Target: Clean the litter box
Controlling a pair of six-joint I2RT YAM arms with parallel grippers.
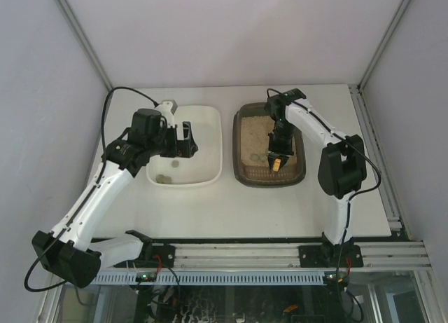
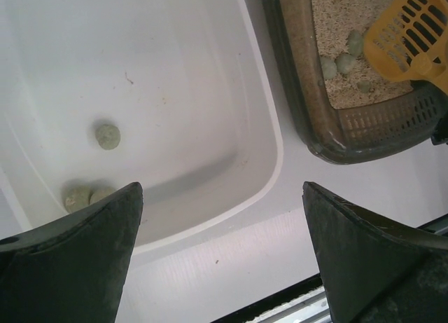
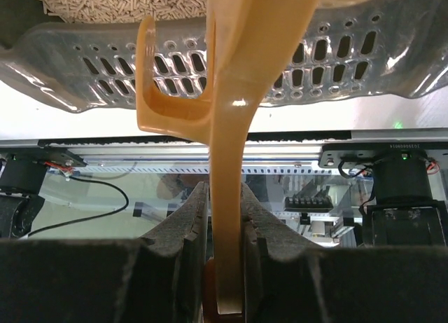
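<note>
On table (image 1: 210,211), right half: litter box (image 1: 269,181) long axis near-far; right gripper (image 3: 225,197) clenching yellow scoop (image 3: 227,127); left gripper (image 1: 187,137) released.

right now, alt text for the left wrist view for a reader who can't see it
A white tub holds three greenish clumps; to its right, a yellow slotted scoop is beside more clumps in the beige litter of the litter box. The left pincer frames the bottom, open and empty.
</note>
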